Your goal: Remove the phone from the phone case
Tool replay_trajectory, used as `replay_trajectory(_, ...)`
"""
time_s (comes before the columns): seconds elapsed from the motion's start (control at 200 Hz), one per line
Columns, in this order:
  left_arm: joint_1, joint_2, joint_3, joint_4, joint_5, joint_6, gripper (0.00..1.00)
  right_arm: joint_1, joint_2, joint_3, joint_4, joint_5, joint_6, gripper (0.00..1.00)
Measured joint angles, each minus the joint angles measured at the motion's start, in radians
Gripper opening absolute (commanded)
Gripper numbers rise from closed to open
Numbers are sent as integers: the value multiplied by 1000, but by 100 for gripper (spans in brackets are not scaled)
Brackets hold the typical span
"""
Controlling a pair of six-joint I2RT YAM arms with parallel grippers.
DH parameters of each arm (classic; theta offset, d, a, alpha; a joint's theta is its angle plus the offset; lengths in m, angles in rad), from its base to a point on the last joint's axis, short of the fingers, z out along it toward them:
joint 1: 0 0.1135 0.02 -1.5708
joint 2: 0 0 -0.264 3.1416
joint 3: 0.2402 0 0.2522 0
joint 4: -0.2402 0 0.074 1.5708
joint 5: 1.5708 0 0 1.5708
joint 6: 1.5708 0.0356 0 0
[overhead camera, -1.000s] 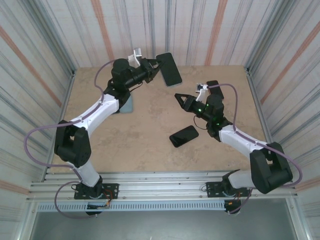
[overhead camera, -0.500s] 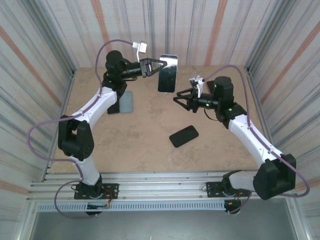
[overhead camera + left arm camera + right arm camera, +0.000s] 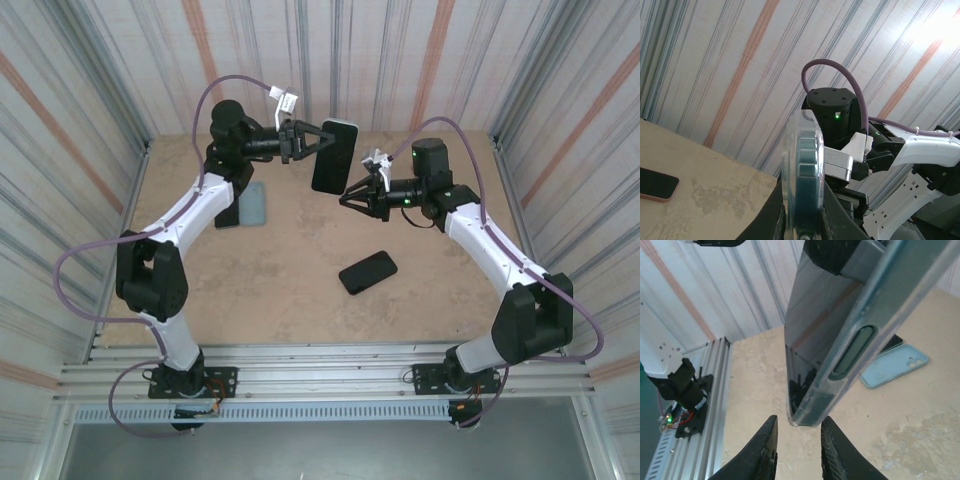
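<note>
Left gripper [image 3: 316, 140] clamps the phone [image 3: 335, 157], dark-screened in a clear case [image 3: 875, 310], upright in the air over the far middle. Right gripper [image 3: 799, 450], fingers apart, sits just short of its lower corner. Black phone [image 3: 368, 272] lies near; blue case [image 3: 256, 203] left.

My left arm [image 3: 190, 215] and right arm [image 3: 495, 255] wear white shells between chunky black joints. A mauve cable [image 3: 215, 92] loops away behind each claw. My right claw [image 3: 798, 420] has ridged, straight-edged black fingers [image 3: 762, 450]. Behind it, a green light [image 3: 836, 116] glows on a round black housing.
</note>
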Motion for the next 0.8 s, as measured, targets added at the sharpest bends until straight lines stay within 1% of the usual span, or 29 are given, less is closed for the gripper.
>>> replay_trajectory(0.12, 0, 0, 0, 1, 7, 0, 0, 1, 5, 2, 8, -21, 0, 25)
replay_trajectory(0.356, 0, 0, 0, 4, 13, -2, 0, 2, 17, 4, 25, -40, 1, 21)
replay_trajectory(0.621, 0, 0, 0, 4, 16, -9, 0, 9, 28, 6, 62, -43, 6, 22)
replay_trajectory(0.802, 0, 0, 0, 17, 27, -9, 0, 9, 39, 11, 65, -63, 26, 11)
